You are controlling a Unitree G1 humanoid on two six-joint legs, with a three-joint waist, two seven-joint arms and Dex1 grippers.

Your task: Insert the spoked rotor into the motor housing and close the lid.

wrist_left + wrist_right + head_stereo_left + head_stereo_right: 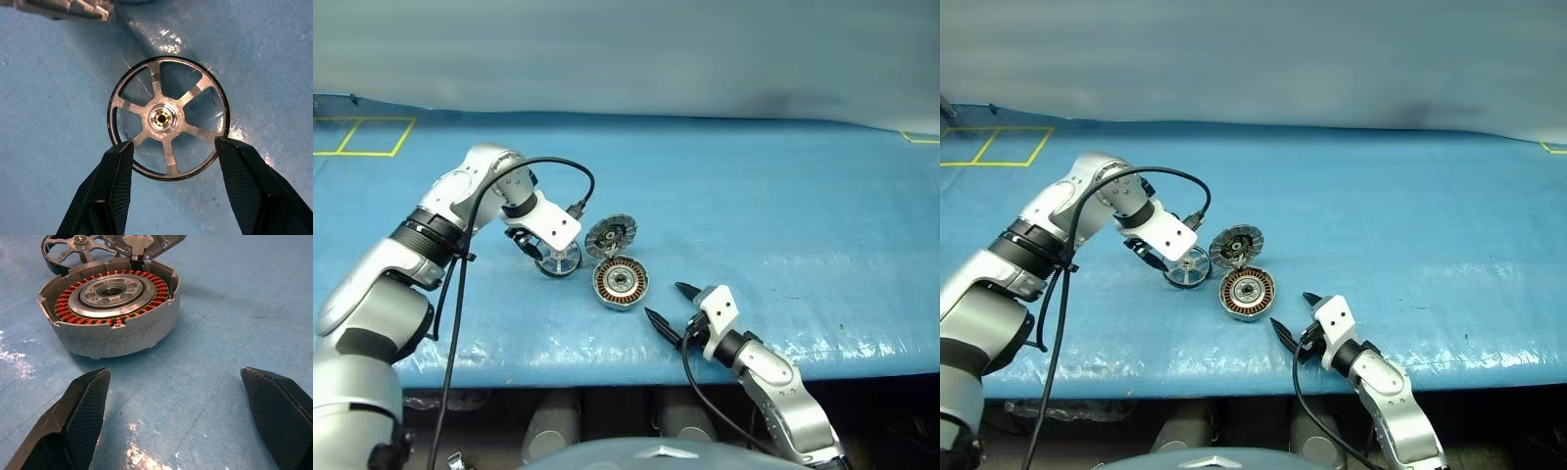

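Shiny silver spoked rotor [167, 118] sits below the left gripper's [168, 152] apart fingers (not squeezed yet), so go down and close gently on its rim; right gripper [173, 382] waits wide apart.

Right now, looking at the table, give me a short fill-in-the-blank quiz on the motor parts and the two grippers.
1. The left gripper points down over the spoked rotor, which lies flat on the ____ table cover.
2. The lid of the motor housing stands ____.
3. The windings inside the housing are ____ in colour.
4. The right gripper has its fingers ____.

Missing words: blue; open; copper-orange; open
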